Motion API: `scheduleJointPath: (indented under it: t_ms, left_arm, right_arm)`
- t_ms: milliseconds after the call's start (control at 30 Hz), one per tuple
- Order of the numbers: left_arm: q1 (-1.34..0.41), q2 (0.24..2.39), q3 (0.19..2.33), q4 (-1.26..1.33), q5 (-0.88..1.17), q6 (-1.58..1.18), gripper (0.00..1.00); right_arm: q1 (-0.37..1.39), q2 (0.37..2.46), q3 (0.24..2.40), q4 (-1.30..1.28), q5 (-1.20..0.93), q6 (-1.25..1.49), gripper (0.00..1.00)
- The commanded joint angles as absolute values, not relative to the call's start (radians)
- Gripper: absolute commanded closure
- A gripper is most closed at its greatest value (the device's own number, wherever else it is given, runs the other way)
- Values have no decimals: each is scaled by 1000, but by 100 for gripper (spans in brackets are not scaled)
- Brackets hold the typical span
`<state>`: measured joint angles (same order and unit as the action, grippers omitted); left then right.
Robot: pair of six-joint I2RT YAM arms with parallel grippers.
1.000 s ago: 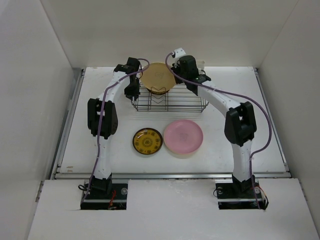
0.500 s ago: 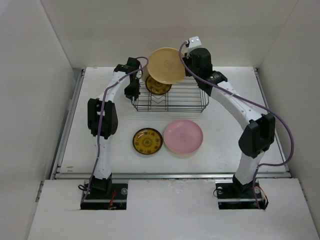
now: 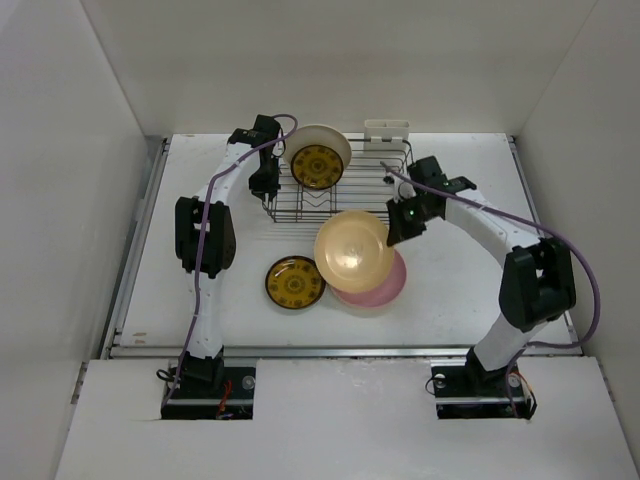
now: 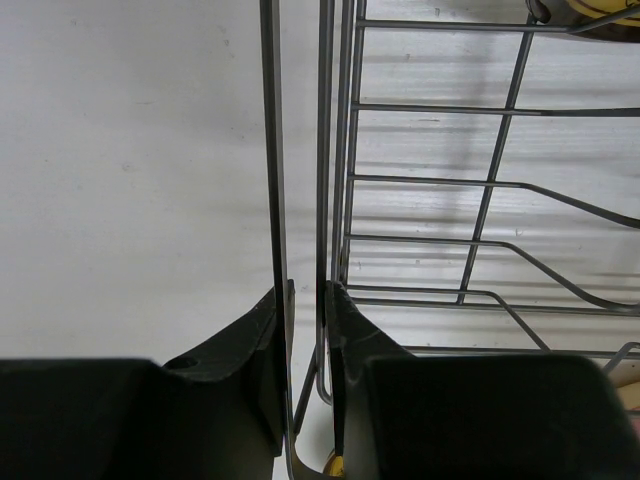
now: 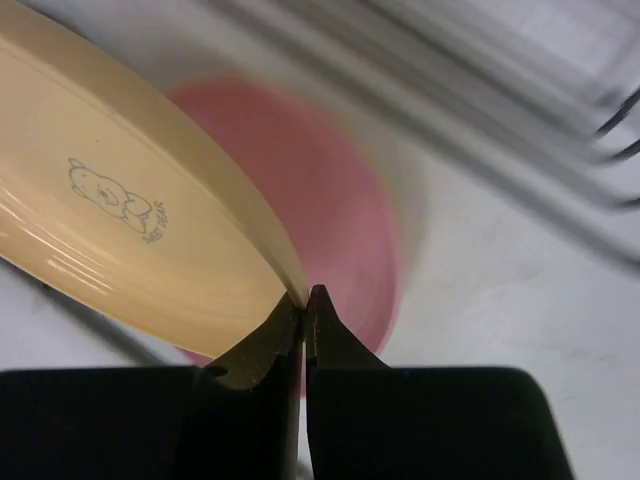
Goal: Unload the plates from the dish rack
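Note:
The grey wire dish rack (image 3: 345,195) stands at the back of the table. A cream plate (image 3: 335,143) and a small amber-brown patterned plate (image 3: 317,166) stand upright in it. My left gripper (image 3: 270,195) is shut on the rack's left rim wires (image 4: 272,150), one finger (image 4: 355,330) on each side. My right gripper (image 3: 394,236) is shut on the rim of a peach-yellow plate (image 3: 352,250) and holds it tilted just above the pink plate (image 3: 385,288) lying on the table. The right wrist view shows the peach plate (image 5: 130,230) pinched at my right gripper (image 5: 306,296), with the pink plate (image 5: 335,210) beneath.
A second amber-brown patterned plate (image 3: 295,283) lies flat on the table left of the pink one. A white plastic holder (image 3: 387,130) is clipped to the rack's back right edge. White walls close in the table on three sides.
My right arm lifted the peach-yellow plate up out of the rack and swung it forward and down over the pink plate. The left gripper stayed clamped on the rack.

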<state>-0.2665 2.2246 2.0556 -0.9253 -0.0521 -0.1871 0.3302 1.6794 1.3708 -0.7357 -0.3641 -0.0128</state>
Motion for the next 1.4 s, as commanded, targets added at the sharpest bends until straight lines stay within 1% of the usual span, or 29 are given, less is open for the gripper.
scheduleJointPath:
  t_ms: [0, 67, 100, 133, 167, 200, 233, 333, 500, 700, 767, 933, 967, 1033, 1067, 1100, 1167, 1200, 1267, 1300, 1333, 1367]
  left_arm:
    - [-273, 2215, 2066, -983, -61, -189, 100]
    - [-273, 2215, 2066, -983, -61, -179, 100]
    - [-273, 2215, 2066, -983, -61, -179, 100]
    - [-273, 2215, 2066, -983, -61, -179, 100]
    - [-273, 2215, 2066, -983, -61, -179, 100]
    - [-273, 2215, 2066, -983, -61, -179, 100]
    - [-273, 2215, 2066, -983, -61, -179, 100]
    - [-273, 2215, 2066, -983, -61, -179, 100]
    - [-273, 2206, 2066, -983, -61, -179, 100]
    - [-273, 2206, 2066, -983, -61, -179, 100]
    - [-273, 2215, 2066, -983, -61, -179, 100]
    - [-273, 2224, 2077, -983, -61, -179, 100]
    - [-273, 2224, 2077, -983, -52, -179, 100]
    - [-273, 2224, 2086, -992, -52, -179, 100]
    - [-273, 2224, 2086, -992, -52, -179, 100]
    - [-273, 2224, 2086, -992, -52, -179, 100]
    - [-273, 2224, 2086, -992, -52, -179, 100]
    - [-273, 2224, 2086, -992, -52, -179, 100]
    - [-273, 2224, 2086, -992, -52, -170, 100]
    - [-273, 2224, 2086, -992, -64, -170, 100]
    - [-273, 2224, 2086, -992, -64, -170, 100]
    - [-273, 2224, 2086, -992, -75, -161, 100]
  right_arm:
    - [344, 1628, 1287, -830, -467, 26, 100]
    - [344, 1617, 1249, -839, -437, 35, 100]
    - [344, 1617, 1249, -839, -427, 46, 97]
    - [344, 1617, 1240, -848, -402, 46, 90]
    - [344, 1617, 1239, -848, -381, 66, 75]
    - [344, 1617, 1239, -848, -359, 77, 44]
    - [344, 1617, 1239, -862, -342, 86, 37]
    - [344, 1617, 1252, -862, -295, 97, 29]
    - [344, 1577, 1291, -862, -177, 120, 29]
    - [344, 1586, 1290, -853, -156, 129, 30]
    - [353, 1586, 1331, -853, -156, 129, 32]
    - [385, 1557, 1505, -652, -156, 129, 33]
    - [385, 1595, 1561, -541, -166, 129, 34]
    - [385, 1658, 1623, -436, -178, 129, 37]
    - [385, 1701, 1714, -379, -199, 118, 37]
    - [385, 1801, 1771, -370, -210, 109, 37]
    - [385, 1911, 1889, -370, -230, 78, 38]
    - [385, 2022, 2025, -406, -271, 66, 38]
    - [385, 2126, 2155, -448, -330, 43, 39]
    - [385, 2169, 2254, -466, -388, 43, 39]
    - [385, 2228, 2281, -466, -411, 43, 39]
    - [396, 2246, 2290, -454, -425, 43, 39]
